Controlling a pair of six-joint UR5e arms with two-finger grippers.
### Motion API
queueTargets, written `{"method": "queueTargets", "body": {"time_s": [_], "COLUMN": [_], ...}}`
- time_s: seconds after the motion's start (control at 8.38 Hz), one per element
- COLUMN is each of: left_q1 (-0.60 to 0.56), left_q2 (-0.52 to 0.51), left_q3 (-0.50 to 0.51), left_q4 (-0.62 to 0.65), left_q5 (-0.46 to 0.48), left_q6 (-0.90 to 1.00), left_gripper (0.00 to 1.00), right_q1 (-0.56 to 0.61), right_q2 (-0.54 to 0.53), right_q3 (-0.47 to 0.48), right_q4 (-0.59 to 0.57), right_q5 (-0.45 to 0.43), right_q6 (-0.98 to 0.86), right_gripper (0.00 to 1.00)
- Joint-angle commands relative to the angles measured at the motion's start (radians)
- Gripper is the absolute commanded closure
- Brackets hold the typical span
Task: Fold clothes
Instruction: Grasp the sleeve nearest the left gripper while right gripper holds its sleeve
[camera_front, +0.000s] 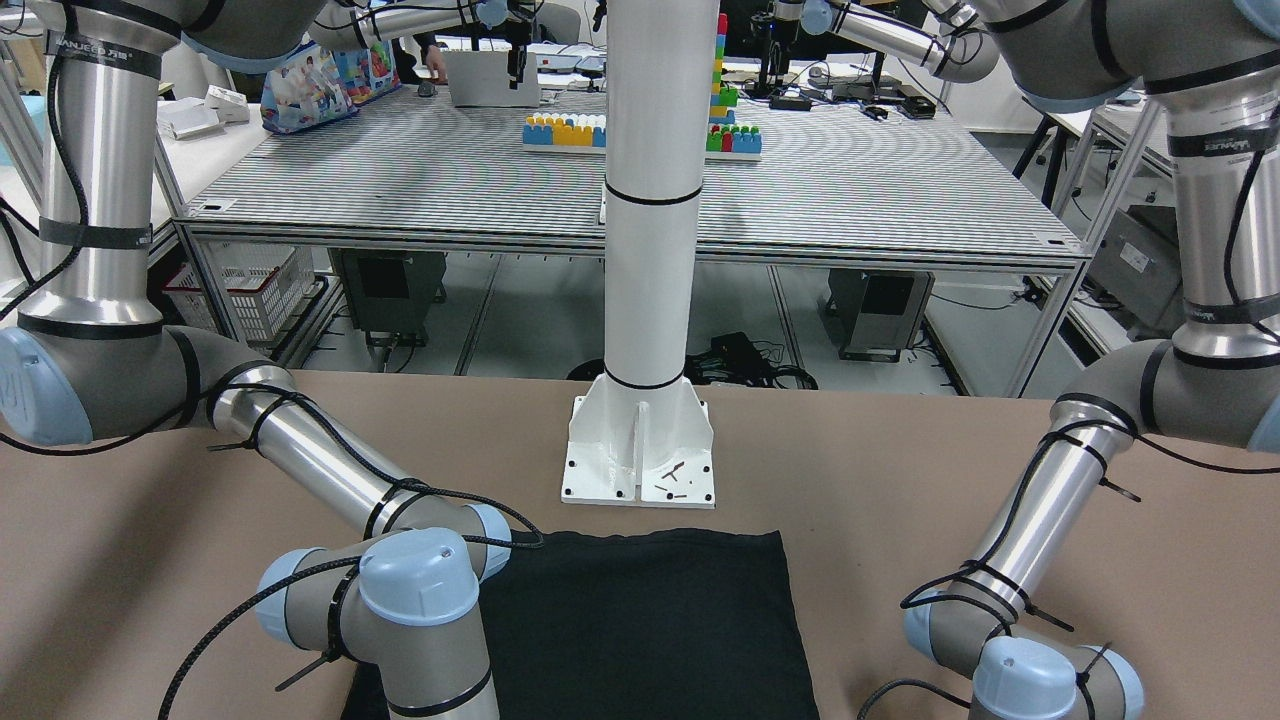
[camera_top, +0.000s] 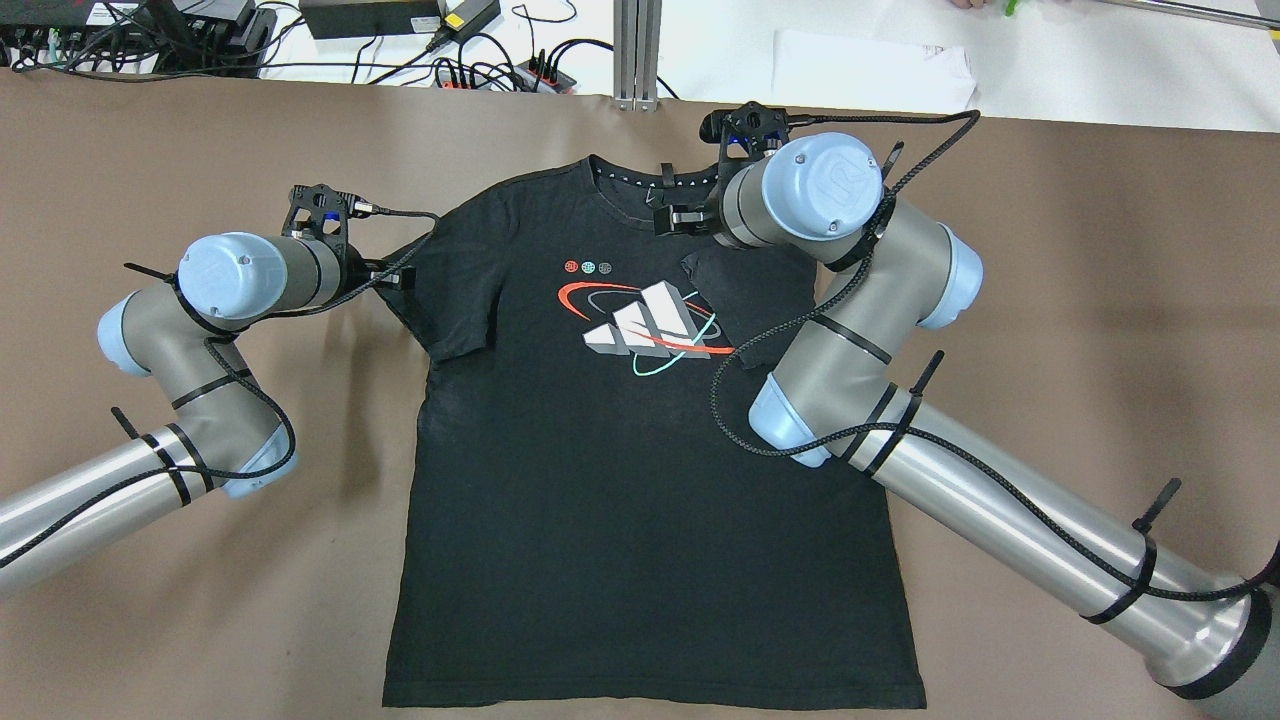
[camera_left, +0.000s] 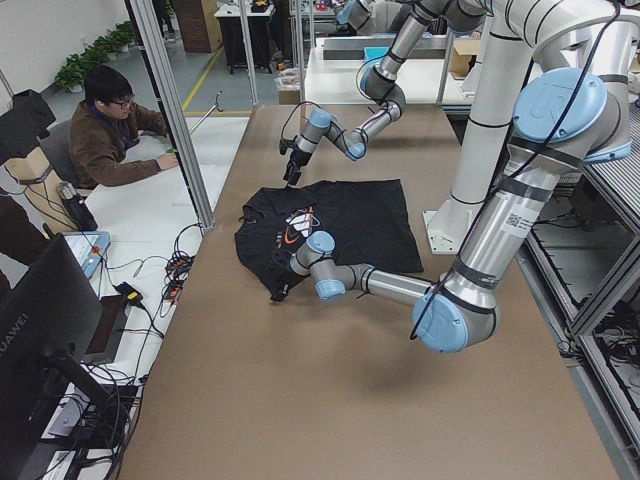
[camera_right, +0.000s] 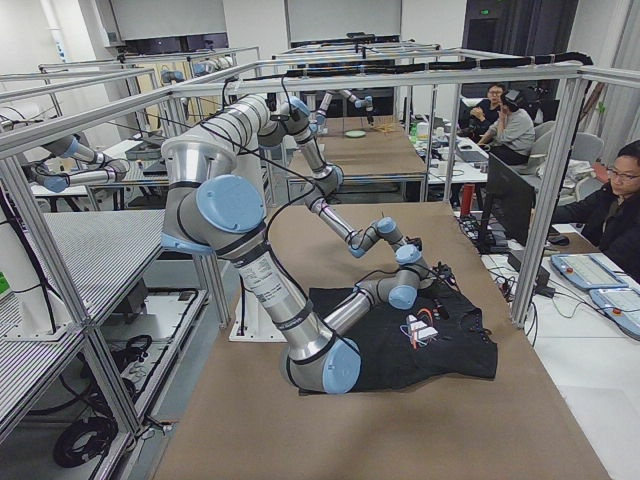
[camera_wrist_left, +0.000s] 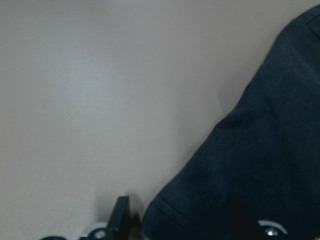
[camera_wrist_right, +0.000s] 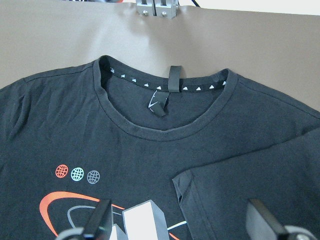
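Seemingly soft, flat black clothes.

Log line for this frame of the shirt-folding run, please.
T-shirt flat, print up | right-side sleeve folded inward | left gripper open at left-side sleeve | right gripper open near collar

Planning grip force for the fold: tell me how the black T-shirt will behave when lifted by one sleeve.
Probably floppy: the T-shirt lies flat, one sleeve folded over the chest, so it should drape from the grip. Likely light, since the cloth looks thin and wrinkles softly. Pushed, it may bunch on the table.
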Motion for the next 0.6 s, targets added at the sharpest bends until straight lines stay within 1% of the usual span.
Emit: {"method": "queueTargets", "body": {"time_s": [0.0,0.48], "left_q1": [-0.001,-0.005], "left_q2": [-0.004,-0.024], "left_q3": [-0.01,-0.021], "left_q4": [-0.002,0.013], "left_q5": [-0.002,-0.011], "left_q6": [-0.006,-0.009], "left_gripper": [1.0,1.0], "right_q1": [0.001,0.0], "right_q2": [0.0,-0.005], "right_q3": [0.0,0.005], "right_q4": [0.0,0.002], "right_q5": [0.0,0.0], "right_q6": [0.0,0.0], "right_gripper": [0.06,0.06]}}
